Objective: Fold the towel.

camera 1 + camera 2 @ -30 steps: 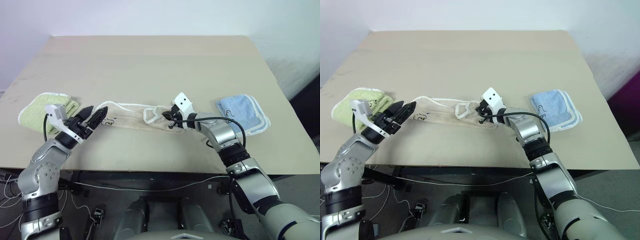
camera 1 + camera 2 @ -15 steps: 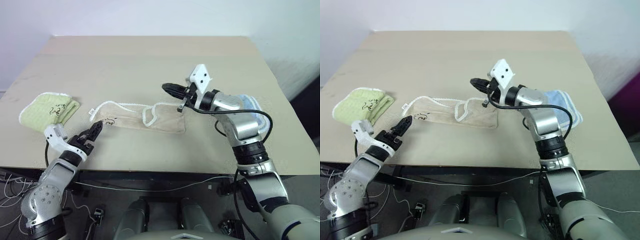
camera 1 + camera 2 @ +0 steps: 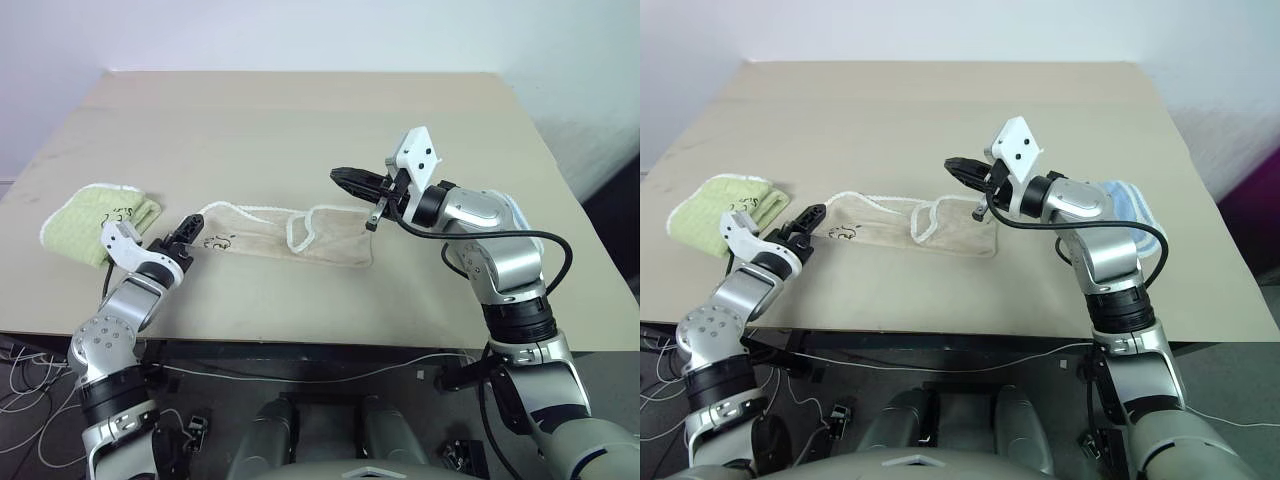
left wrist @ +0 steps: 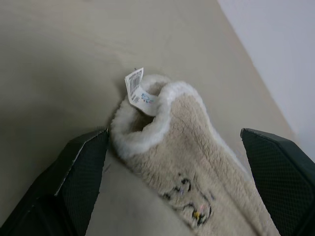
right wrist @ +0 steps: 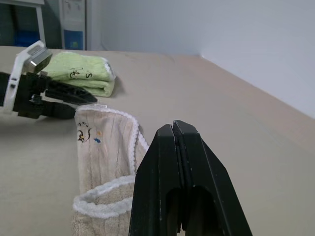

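Towel (image 3: 285, 236) lies near-centre on the table (image 3: 300, 120), bunched into a long strip running left-right, right end doubled over. Soft, light terry: it'll sag and drag, not slide stiffly. Left gripper (image 3: 187, 232) is spread wide, straddling the left end by the tag (contact unclear, probably not pinched yet). Right gripper (image 3: 350, 180) is closed on nothing, hovering above the right end. Best hold, I'd say: the corded corners, one per gripper.
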### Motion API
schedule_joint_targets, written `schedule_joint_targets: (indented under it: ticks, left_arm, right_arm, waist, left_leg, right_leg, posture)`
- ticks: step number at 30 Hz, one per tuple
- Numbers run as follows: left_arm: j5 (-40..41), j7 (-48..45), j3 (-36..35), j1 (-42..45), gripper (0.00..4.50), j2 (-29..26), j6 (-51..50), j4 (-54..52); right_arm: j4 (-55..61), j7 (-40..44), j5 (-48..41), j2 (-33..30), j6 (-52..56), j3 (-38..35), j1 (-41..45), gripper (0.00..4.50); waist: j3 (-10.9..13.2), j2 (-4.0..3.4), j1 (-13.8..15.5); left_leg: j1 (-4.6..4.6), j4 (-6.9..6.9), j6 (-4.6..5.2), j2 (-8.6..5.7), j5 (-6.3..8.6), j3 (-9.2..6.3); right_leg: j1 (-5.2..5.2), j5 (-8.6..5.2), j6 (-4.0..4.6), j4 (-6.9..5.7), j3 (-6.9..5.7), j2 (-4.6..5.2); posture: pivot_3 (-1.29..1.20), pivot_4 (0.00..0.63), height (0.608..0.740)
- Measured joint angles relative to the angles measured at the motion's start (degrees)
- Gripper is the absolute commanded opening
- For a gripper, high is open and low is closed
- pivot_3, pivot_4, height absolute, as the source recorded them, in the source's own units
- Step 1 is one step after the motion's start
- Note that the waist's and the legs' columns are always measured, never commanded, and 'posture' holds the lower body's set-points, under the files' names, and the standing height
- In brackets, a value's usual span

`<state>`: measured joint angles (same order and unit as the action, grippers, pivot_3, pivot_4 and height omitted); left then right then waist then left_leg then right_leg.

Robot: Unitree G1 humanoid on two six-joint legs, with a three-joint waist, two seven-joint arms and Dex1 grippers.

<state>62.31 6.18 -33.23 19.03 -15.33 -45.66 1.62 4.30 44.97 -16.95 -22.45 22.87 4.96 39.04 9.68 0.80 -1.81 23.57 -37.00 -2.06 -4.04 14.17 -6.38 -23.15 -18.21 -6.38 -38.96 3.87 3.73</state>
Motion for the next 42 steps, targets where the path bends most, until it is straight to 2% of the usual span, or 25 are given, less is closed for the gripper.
schedule_joint_targets:
  ticks: [5, 12, 15, 16, 19, 26, 34, 37, 42]
  left_arm:
    - [0.2, -0.2, 0.1, 2.1, 4.50, 0.3, -0.1, 2.6]
    - [-2.5, -1.9, 0.9, 4.8, 2.28, 0.2, -0.1, 7.5]
    - [-3.1, -2.6, 1.1, 5.2, 1.18, 0.8, -0.3, 8.7]
    - [-3.1, -2.8, 1.4, 5.2, 1.00, 0.8, -0.4, 8.9]
    - [-3.2, -3.6, 2.0, 5.5, 0.04, 1.0, -0.5, 9.1]
    - [-3.4, -5.5, 1.9, 6.5, 0.01, -0.1, 0.0, 9.6]
    - [-6.8, -13.5, 2.5, 12.3, 0.01, -8.5, 3.7, 7.5]
    - [-9.2, -17.9, 5.6, 13.5, 0.01, -10.5, 4.7, 6.3]
    - [-15.9, -30.4, 18.8, 14.4, 0.01, -11.8, 6.3, 1.6]
  right_arm:
    - [1.5, -0.8, -0.3, -0.2, 0.9, -0.7, -0.9, 0.03]
    - [5.2, -1.8, -1.0, 0.4, 3.1, -0.3, -3.2, 0.00]
    - [6.8, -2.0, -1.3, 0.5, 3.8, 0.4, -4.7, 0.00]
    - [7.0, -2.0, -1.4, 0.5, 4.0, 0.5, -5.1, 0.00]
    - [7.8, -2.5, -1.4, 0.5, 4.5, 0.5, -6.4, 0.00]
    - [8.1, -3.0, -1.2, -0.3, 4.7, 0.9, -7.9, 0.00]
    - [7.8, -3.8, 0.0, -3.7, 4.5, -0.2, -10.7, 0.00]
    - [7.7, -4.3, 0.1, -4.7, 4.4, -1.2, -11.6, 0.00]
    - [6.8, -5.5, 1.0, -5.7, 4.3, -2.1, -12.0, 0.00]
  waist:
    - [0.0, 0.00, 1.0]
    - [0.0, 0.00, 1.4]
    - [0.0, 0.01, 1.2]
    - [0.0, 0.01, 1.2]
    - [0.0, 0.03, 1.1]
    - [0.0, 0.09, 1.1]
    - [0.1, 0.13, 1.0]
    - [0.1, 0.13, 1.0]
    - [0.1, 0.13, 1.1]
  left_leg:
    - [-0.05, -0.01, -0.01, 0.00, 0.00, 0.00]
    - [-0.05, -0.03, -0.01, -0.07, -0.01, -0.04]
    - [-0.04, -0.02, -0.01, -0.06, -0.01, -0.04]
    - [-0.04, -0.01, -0.01, -0.06, -0.01, -0.04]
    - [-0.04, -0.01, -0.01, -0.05, -0.01, -0.04]
    - [-0.04, 0.01, -0.02, -0.02, -0.01, -0.04]
    - [-0.03, 0.05, -0.02, -0.02, -0.01, -0.04]
    - [-0.02, 0.06, -0.02, -0.03, -0.01, -0.03]
    - [-0.02, 0.07, -0.02, -0.05, -0.01, -0.03]
  right_leg:
    - [0.06, 0.00, 0.00, 0.00, 0.00, 0.00]
    - [0.10, 0.00, 0.00, 0.01, -0.05, 0.05]
    - [0.08, 0.00, 0.00, 0.01, -0.05, 0.04]
    - [0.08, 0.00, 0.00, 0.01, -0.04, 0.04]
    - [0.07, 0.00, 0.00, 0.01, -0.04, 0.03]
    - [0.05, 0.00, 0.00, 0.01, -0.04, 0.01]
    - [0.04, 0.00, 0.00, 0.05, -0.03, 0.01]
    - [0.05, 0.00, 0.00, 0.08, -0.03, 0.01]
    - [0.09, 0.00, 0.00, 0.14, -0.04, 0.03]
  posture:
    - [0.00, 0.150, 0.740]
    - [0.00, 0.150, 0.740]
    - [0.00, 0.150, 0.740]
    - [0.00, 0.150, 0.740]
    - [0.00, 0.150, 0.740]
    - [0.00, 0.150, 0.740]
    - [0.00, 0.150, 0.740]
    - [0.00, 0.150, 0.740]
    - [0.00, 0.150, 0.740]
